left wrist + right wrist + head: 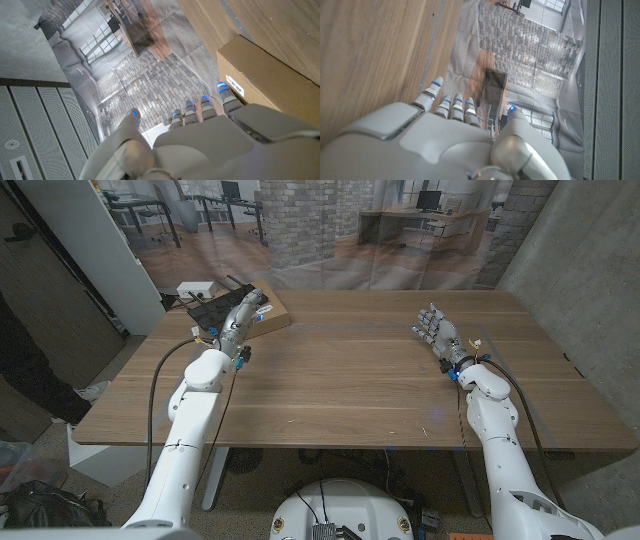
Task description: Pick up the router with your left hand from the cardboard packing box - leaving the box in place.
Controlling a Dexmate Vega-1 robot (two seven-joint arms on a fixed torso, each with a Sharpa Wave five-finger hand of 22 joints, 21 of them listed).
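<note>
the left robot hand (243,313) reached over the cardboard packing box (268,316), grip unclear; the right robot hand (437,334) stood open well apart from the box.

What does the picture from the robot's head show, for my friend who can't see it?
The robot's left hand reaches over a cardboard box at the far left corner of a wooden table, with a black router just beside it. Its right hand waits, holding nothing, on the table's right side.
</note>
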